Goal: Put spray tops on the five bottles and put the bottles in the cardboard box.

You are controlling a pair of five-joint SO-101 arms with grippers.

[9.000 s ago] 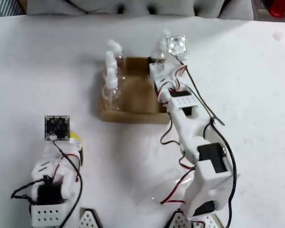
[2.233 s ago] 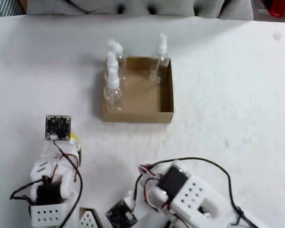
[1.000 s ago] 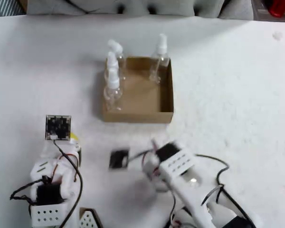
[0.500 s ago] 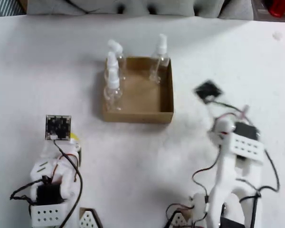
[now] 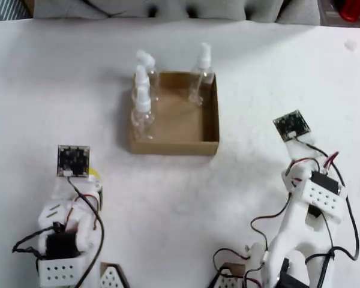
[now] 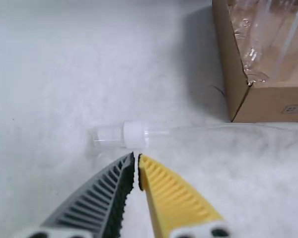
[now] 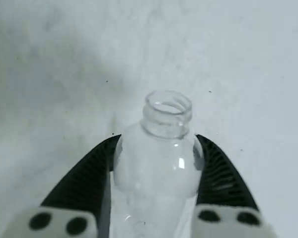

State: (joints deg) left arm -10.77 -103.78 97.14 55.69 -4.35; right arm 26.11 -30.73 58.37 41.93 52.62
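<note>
A clear topless plastic bottle (image 7: 167, 115) sits clamped between the black fingers of the right gripper (image 7: 157, 144). The left gripper (image 6: 136, 160) is closed, its tips just beside a white plastic spray top (image 6: 134, 135).

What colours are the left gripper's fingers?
One grey, one yellow; the left wrist view shows the left gripper best.
</note>
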